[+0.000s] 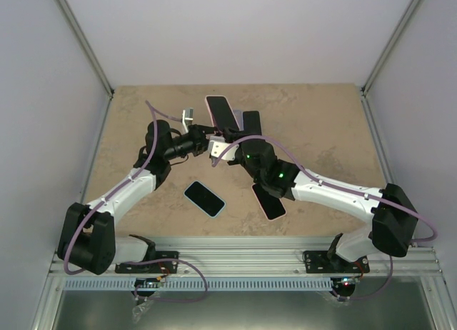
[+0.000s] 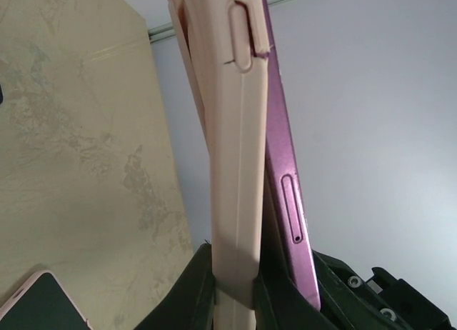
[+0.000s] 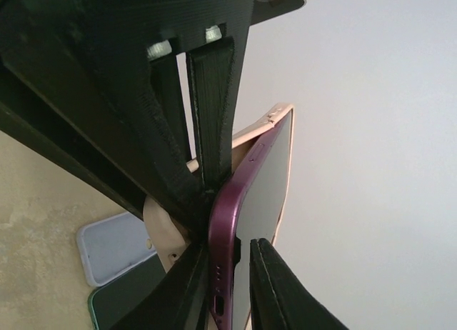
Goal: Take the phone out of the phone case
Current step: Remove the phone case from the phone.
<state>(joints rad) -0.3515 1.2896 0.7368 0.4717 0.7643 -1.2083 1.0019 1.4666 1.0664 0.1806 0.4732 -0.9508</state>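
Presently, the glossy purple phone (image 2: pixel 282 151) stands partly out of the pale pink soft case (image 2: pixel 228 166), held above the table (image 1: pixel 321 130). The left pincer (image 2: pixel 235 291) is clamped on the case, the right pincer (image 3: pixel 232 287) is around the phone's corner, not yet clamped.

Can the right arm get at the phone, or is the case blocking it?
Probably yes: one corner of the phone stands clear of the case, and the right gripper has its fingers around it, still part open; the left gripper holds the case.

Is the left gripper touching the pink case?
Touching. The left wrist view shows the case wedged between the fingers of the left gripper, with no gap on either side.
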